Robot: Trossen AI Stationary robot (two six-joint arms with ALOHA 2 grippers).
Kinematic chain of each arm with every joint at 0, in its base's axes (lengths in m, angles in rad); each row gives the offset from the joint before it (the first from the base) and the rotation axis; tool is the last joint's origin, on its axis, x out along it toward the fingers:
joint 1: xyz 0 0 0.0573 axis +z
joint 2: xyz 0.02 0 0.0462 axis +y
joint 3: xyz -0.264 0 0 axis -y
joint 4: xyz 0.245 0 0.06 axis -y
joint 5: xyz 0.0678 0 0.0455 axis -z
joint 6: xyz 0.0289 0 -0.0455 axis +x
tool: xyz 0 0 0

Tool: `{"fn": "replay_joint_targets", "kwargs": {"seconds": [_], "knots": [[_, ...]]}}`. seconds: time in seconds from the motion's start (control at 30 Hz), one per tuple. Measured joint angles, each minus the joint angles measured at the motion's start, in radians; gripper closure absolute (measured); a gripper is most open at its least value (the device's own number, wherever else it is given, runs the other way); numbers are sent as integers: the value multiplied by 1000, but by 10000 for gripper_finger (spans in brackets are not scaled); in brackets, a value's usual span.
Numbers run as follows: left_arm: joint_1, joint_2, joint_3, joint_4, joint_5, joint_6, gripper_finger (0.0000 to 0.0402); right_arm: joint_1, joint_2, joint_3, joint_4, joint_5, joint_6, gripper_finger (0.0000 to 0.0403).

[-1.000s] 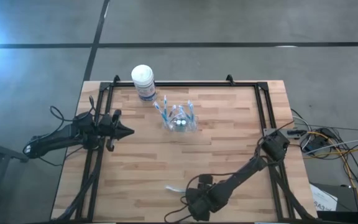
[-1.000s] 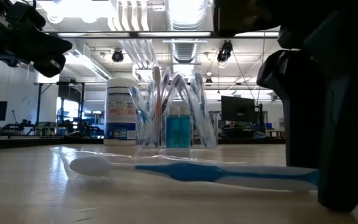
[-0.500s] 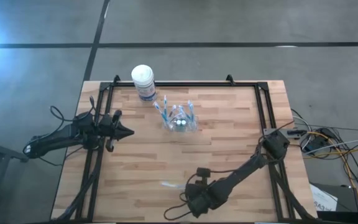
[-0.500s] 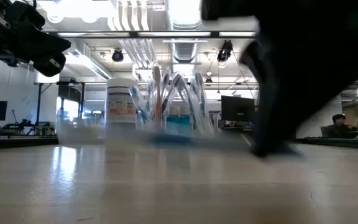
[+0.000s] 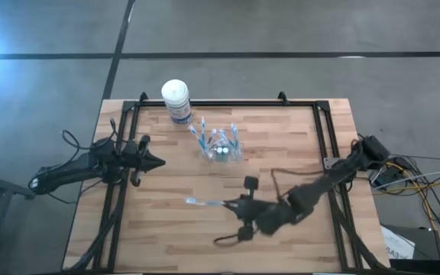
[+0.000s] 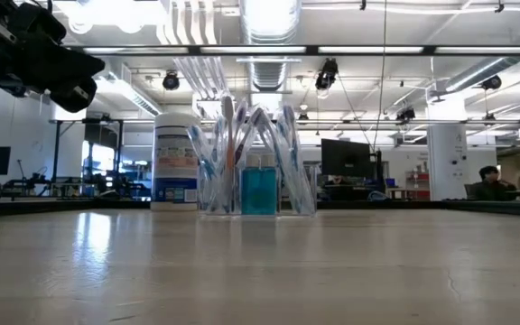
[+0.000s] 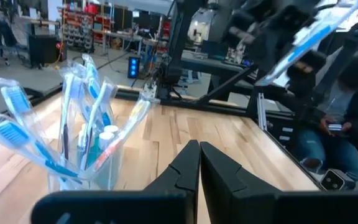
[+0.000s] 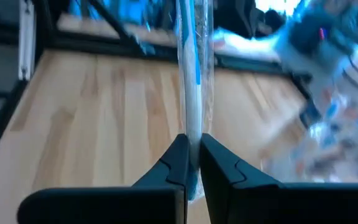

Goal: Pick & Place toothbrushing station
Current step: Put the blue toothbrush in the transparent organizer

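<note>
A clear cup (image 5: 221, 148) holding several blue-and-white toothbrushes stands upright on the wooden table, far of centre; it also shows in the low view (image 6: 255, 171) and the left wrist view (image 7: 79, 155). One wrapped toothbrush (image 5: 208, 202) hangs over the table's middle, and my right gripper (image 5: 237, 205) is shut on it. My left gripper (image 5: 159, 162) is shut with nothing in it and waits level at the table's left side, pointing toward the cup. My right gripper pinches the toothbrush's handle (image 8: 193, 140) near its blue end between the two fingers. The fingers come from the table's right, slanting a little downward, and the brush runs on ahead of them, along them. It is lifted clear, and its head end (image 5: 192, 201) points toward the table's left.
A white-lidded tub (image 5: 176, 100) with a blue label stands at the far edge, left of the cup. A black frame (image 5: 321, 122) runs along the table's left, far and right sides. Bare wood lies near and right of the cup.
My right gripper has risen from the table's near edge and gone toward the far edge, tipping from steeply downward to nearly level. The toothbrush that lay flat on the wood has gone with it, lifted clear and out of the low view.
</note>
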Motion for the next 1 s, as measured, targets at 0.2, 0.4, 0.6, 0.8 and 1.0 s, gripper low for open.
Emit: {"fn": "replay_joint_targets", "kwargs": {"seconds": [0.2, 0.4, 0.6, 0.8, 1.0], "knots": [[0, 8, -43, 114, 1, -7, 388, -150, -95, -346, 636, -170, -212, 387], [0, 28, -96, 251, -51, -27, 392, -244, -58, -545, 1083, -229, -283, 387], [0, 57, -98, 327, -129, -31, 397, -257, -22, -626, 1218, -230, -319, 387], [0, 142, -89, 453, -150, -39, 389, -263, -21, -628, 1230, -234, -325, 387], [-2, 266, -44, 531, -148, -44, 391, -263, -21, -620, 1229, -241, -334, 387]]}}
